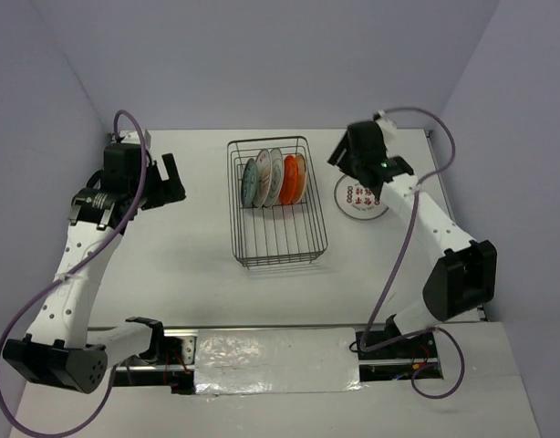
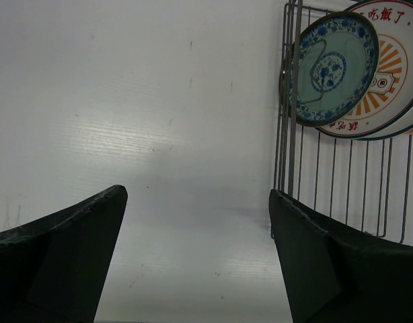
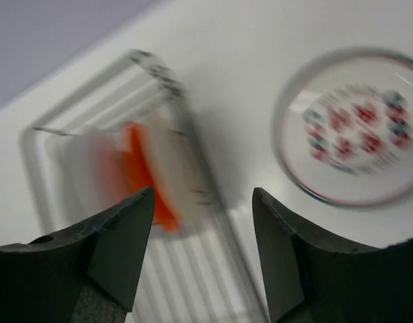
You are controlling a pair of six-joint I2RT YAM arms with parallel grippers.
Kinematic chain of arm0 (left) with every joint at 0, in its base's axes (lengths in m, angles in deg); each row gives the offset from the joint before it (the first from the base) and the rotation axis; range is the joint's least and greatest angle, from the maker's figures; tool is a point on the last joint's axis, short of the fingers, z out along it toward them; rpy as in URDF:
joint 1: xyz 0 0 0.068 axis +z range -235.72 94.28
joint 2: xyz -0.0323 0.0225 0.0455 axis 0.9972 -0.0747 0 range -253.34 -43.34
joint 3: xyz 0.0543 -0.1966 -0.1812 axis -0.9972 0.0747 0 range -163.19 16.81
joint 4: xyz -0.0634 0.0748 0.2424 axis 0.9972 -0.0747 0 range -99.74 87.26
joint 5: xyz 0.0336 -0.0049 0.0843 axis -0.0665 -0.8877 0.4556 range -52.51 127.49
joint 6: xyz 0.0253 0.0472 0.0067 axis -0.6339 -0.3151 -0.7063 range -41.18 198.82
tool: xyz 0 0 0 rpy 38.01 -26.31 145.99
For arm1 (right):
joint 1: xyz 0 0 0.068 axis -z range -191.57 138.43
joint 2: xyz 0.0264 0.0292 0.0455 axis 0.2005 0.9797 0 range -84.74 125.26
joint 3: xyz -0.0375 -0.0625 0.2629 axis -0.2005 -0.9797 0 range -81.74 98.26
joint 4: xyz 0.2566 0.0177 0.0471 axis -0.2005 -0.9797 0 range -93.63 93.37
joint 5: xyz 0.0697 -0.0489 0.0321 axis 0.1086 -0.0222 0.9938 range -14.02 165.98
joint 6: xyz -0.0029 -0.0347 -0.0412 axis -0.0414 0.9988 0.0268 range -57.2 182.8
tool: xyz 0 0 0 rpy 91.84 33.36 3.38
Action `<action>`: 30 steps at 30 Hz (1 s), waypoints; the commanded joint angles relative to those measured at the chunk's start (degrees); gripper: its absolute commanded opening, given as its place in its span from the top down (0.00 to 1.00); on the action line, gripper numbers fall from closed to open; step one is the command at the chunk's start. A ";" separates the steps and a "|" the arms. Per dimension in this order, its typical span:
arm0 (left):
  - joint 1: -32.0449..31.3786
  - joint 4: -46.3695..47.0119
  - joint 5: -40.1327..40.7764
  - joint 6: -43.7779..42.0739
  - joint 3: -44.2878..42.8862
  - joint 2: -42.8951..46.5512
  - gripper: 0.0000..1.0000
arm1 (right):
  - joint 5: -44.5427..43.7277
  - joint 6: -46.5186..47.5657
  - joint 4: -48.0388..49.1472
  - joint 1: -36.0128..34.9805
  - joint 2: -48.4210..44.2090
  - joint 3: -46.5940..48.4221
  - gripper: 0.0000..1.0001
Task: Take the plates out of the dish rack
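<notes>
The dark wire dish rack (image 1: 280,259) stands mid-table. Several plates stand upright in its far half: a teal-patterned one (image 1: 250,183) at the left, a white sunburst one (image 1: 264,177), another white one, an orange one (image 1: 290,181) and a cream one (image 1: 301,175) at the right. One white plate with red marks (image 1: 360,199) lies flat on the table to the right of the rack. My left gripper (image 1: 171,179) is open and empty, left of the rack. My right gripper (image 1: 340,157) is open and empty, above the gap between the rack and the flat plate.
In the left wrist view the rack's left wall (image 2: 290,121) is close on the right, with the teal plate (image 2: 334,67) and the sunburst plate (image 2: 391,81) behind it. The right wrist view is blurred, showing the orange plate (image 3: 142,171) and the flat plate (image 3: 354,134).
</notes>
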 commanded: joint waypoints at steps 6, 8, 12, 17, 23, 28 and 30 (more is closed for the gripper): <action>-0.56 -1.99 5.75 2.98 -3.56 -2.53 0.01 | -0.13 20.57 -25.39 -13.87 27.62 55.31 0.47; -0.56 -2.70 5.22 2.45 -2.68 -2.52 0.00 | -0.92 21.02 -32.14 -15.28 35.53 65.88 0.51; -0.56 -3.66 2.85 1.22 -0.57 -3.66 0.00 | -0.57 22.78 -29.64 -17.30 37.05 62.88 0.56; -0.56 -4.99 3.63 0.25 1.80 -4.20 0.00 | -1.71 22.95 -29.72 -17.57 37.66 59.18 0.57; -0.56 -3.84 3.63 -0.45 4.88 -2.61 0.01 | 0.74 22.69 -27.00 -17.65 37.93 52.77 0.62; -0.56 -3.49 3.81 -0.72 7.07 -2.35 0.01 | 3.64 21.64 -26.20 -18.01 39.86 53.01 0.68; -0.56 -3.23 3.81 -0.80 7.52 -2.18 0.01 | 4.52 21.46 -26.91 -18.09 41.52 54.51 0.69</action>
